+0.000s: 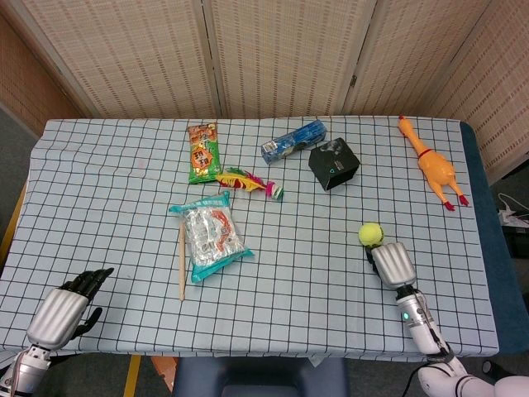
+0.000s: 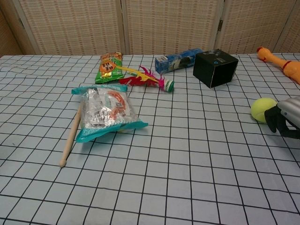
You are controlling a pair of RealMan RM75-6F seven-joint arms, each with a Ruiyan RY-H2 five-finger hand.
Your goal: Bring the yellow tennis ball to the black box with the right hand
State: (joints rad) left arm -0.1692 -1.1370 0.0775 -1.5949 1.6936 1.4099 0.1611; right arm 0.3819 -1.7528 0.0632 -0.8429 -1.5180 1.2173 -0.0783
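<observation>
The right robot hand (image 1: 391, 265) is sitting just beside the yellow tennis ball (image 1: 371, 234), fingers seemingly curled at it, grip uncertain. The black box (image 1: 334, 164) is lying at eleven o'clock from it.

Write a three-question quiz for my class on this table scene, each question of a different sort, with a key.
1. True or false: the right hand has already lifted the yellow tennis ball off the table.
2. Which lies nearest the black box? A) blue packet B) rubber chicken C) wooden stick
3. Fill in: the left hand rests at the table's near ____ corner.

Key: 1 false; 2 A; 3 left.
</observation>
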